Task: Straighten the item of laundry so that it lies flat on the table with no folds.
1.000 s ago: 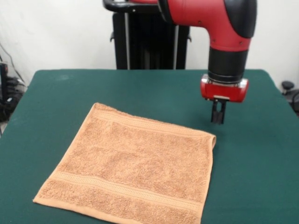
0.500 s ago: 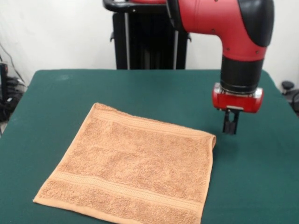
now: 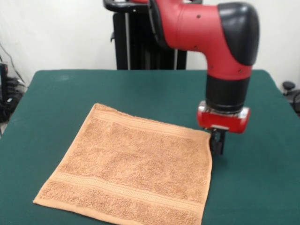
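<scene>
The orange-tan terry towel [image 3: 136,166] lies spread on the dark green table [image 3: 262,187], turned a little like a diamond, with woven band stripes near its far and near edges. It looks flat over most of its surface. No white tag shows. My gripper [image 3: 217,144] hangs from the red and black arm and is low at the towel's far right corner, touching or just beside it. That corner is in view just left of the gripper's fingers.
The black pedestal [image 3: 150,42] stands at the table's far side. Bare green table surrounds the towel to the right, the left and behind. Cables and gear sit off the table at the left edge [image 3: 7,89].
The gripper swung right, then came back left and down to the towel's far right corner. The small raised lip at that corner no longer shows.
</scene>
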